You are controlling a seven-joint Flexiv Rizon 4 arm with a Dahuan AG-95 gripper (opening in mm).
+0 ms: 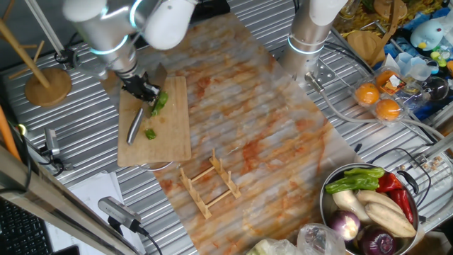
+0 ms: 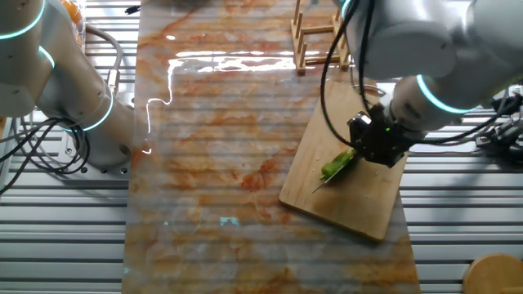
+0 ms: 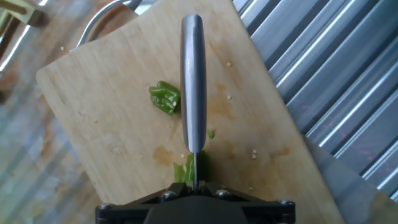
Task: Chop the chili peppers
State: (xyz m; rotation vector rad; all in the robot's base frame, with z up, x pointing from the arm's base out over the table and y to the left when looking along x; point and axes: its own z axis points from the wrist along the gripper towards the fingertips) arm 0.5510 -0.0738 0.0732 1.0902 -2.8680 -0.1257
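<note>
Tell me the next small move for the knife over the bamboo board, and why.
Probably press straight down to finish this cut: the gripper holds the steel knife with its blade across the bright green chili pepper on the bamboo cutting board. Only one small green chunk lies cut off, so most remains uncut.

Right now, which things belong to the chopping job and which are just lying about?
In use:
- claw, gripping the knife
- chili pepper with a cut chunk
- cutting board

Lying about:
- wooden rack
- bowl of mixed vegetables
- oranges
</note>
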